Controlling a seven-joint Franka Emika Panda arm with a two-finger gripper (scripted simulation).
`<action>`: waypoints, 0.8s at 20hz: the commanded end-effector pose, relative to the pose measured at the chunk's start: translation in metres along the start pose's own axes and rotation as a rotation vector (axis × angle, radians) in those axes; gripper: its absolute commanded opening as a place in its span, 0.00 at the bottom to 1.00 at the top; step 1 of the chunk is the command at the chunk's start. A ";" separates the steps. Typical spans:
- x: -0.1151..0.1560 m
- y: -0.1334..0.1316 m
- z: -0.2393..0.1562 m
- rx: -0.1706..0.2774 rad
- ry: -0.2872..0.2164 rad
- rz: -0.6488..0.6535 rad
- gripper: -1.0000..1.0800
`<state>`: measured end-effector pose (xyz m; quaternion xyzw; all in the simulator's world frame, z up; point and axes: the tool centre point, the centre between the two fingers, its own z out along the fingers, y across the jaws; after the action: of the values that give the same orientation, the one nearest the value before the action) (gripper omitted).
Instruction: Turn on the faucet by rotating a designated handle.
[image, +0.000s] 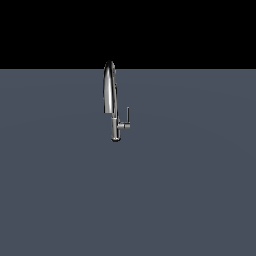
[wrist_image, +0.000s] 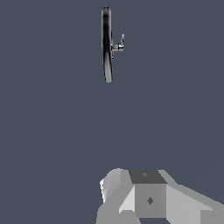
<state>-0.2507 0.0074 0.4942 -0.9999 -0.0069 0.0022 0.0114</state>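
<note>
The faucet (image: 112, 102) stands upright on the flat grey desk (image: 190, 190), near the middle of the exterior view, its tall arched spout rising against the black background. The handle (image: 126, 121) juts from the lower stem toward the exterior view's right, a short stub ending in a slim rod pointing upward. In the wrist view the faucet (wrist_image: 106, 43) and handle (wrist_image: 119, 44) lie well apart from the grey blocky gripper (wrist_image: 146, 199) body; its fingers are not clearly visible, so whether they are released or clenched I cannot tell
</note>
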 end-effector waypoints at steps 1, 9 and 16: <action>0.000 0.000 0.000 0.000 0.000 0.000 0.00; 0.009 -0.001 0.002 0.019 -0.020 0.020 0.00; 0.033 -0.004 0.007 0.068 -0.071 0.072 0.00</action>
<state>-0.2241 0.0114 0.4890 -0.9985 0.0224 0.0316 0.0392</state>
